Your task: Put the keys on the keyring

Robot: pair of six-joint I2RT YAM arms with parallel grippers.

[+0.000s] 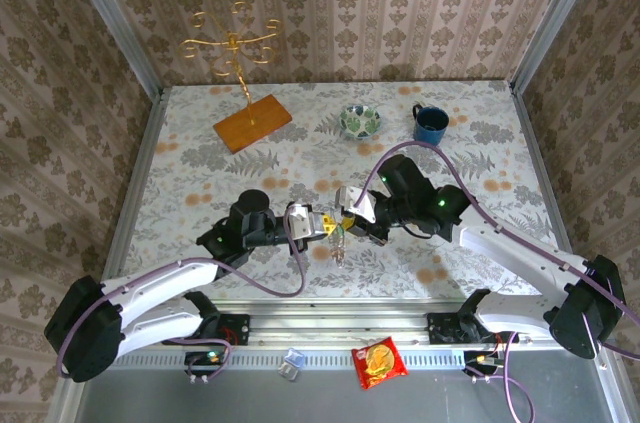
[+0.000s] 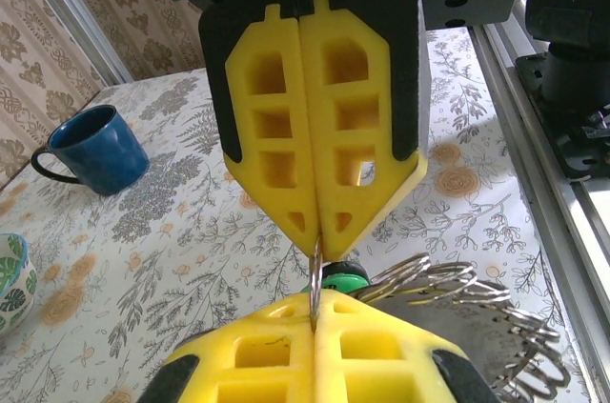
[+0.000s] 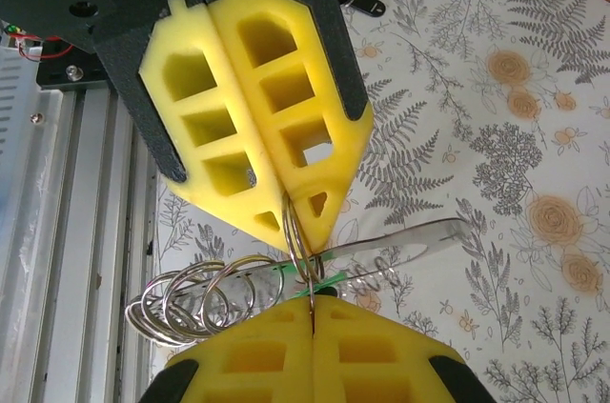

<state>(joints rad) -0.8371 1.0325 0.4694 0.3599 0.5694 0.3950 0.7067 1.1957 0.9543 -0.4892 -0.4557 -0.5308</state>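
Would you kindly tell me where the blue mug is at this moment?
In the top external view, the blue mug stands upright on the far right part of the table, just right of the patterned bowl.

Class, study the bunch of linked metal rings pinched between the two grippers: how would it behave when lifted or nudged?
The ring bunch is loosely linked thin wire, so it probably flops and swings. The flat key beside it would likely pivot freely. Smooth metal, pinched only at one edge by the left gripper and right gripper, may slip.
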